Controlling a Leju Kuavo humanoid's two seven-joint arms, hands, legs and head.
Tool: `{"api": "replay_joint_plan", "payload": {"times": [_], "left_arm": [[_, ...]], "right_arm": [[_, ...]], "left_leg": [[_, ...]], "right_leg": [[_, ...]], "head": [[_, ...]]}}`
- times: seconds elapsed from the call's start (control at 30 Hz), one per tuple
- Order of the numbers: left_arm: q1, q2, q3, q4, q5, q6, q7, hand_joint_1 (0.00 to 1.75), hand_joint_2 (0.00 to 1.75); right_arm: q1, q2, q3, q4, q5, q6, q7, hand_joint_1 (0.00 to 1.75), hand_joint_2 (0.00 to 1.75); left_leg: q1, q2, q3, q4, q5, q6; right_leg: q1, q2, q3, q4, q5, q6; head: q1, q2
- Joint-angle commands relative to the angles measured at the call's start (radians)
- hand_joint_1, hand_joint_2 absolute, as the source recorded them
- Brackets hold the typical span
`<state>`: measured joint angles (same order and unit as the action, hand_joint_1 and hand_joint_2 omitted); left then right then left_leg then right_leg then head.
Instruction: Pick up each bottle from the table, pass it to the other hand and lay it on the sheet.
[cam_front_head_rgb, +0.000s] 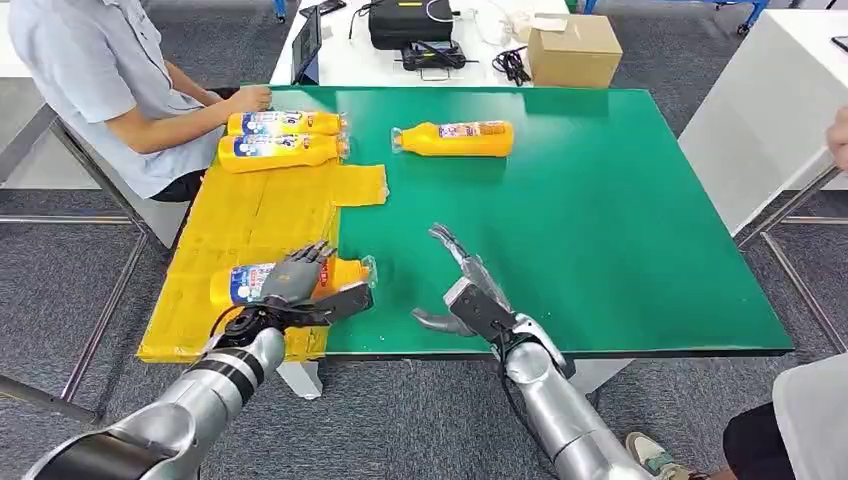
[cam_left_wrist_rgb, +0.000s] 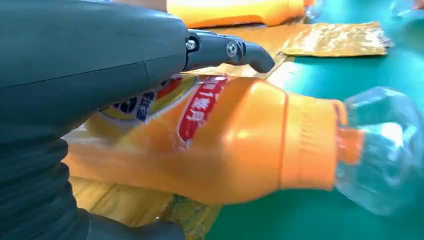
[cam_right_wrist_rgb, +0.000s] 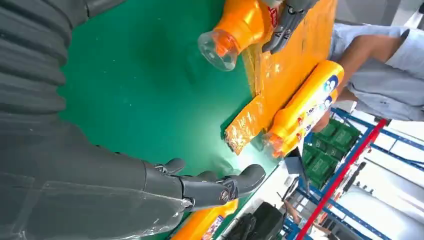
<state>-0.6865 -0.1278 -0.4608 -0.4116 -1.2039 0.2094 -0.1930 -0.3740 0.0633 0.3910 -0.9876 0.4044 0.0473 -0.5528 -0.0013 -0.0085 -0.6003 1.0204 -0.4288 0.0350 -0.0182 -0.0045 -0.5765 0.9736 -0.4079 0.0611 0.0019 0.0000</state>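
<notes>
L hand (cam_front_head_rgb: 300, 280) is open over the orange bottle (cam_front_head_rgb: 345, 272) at the tabletop's (cam_front_head_rgb: 600, 220) near-left edge, body over the yellow sheet (cam_front_head_rgb: 260, 210), clear cap past the sheet's edge onto green. R hand (cam_front_head_rgb: 465, 290) spread wide, holding nothing. Risk: smooth round plastic could roll off the crinkly foil-like sheet. One bottle waits nr the far edge.

The head view looks down on the green table (cam_front_head_rgb: 620, 200); both wrist views, close, share its yellow sheet (cam_left_wrist_rgb: 335, 40).
</notes>
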Motion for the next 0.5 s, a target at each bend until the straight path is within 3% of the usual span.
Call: {"api": "replay_joint_plan", "payload": {"times": [0.03,0.5], "left_arm": [[-0.007,-0.004,-0.053,-0.015,-0.002,0.001,-0.017,0.0,1.75],[0.019,-0.007,-0.106,-0.121,0.051,0.032,-0.034,0.0,1.75]], "right_arm": [[-0.025,-0.009,-0.015,0.026,0.002,0.002,-0.001,0.0,1.75],[-0.016,-0.013,-0.028,0.026,0.006,-0.002,-0.001,0.0,1.75]], "left_leg": [[0.001,0.001,-0.001,0.0,-0.001,-0.002],[0.001,0.001,-0.006,0.0,-0.001,-0.002]], "right_leg": [[0.001,0.0,-0.001,0.001,-0.001,-0.003],[0.001,0.0,-0.006,0.0,-0.001,-0.002]], "head": [[0.0,0.0],[0.0,0.0]]}}
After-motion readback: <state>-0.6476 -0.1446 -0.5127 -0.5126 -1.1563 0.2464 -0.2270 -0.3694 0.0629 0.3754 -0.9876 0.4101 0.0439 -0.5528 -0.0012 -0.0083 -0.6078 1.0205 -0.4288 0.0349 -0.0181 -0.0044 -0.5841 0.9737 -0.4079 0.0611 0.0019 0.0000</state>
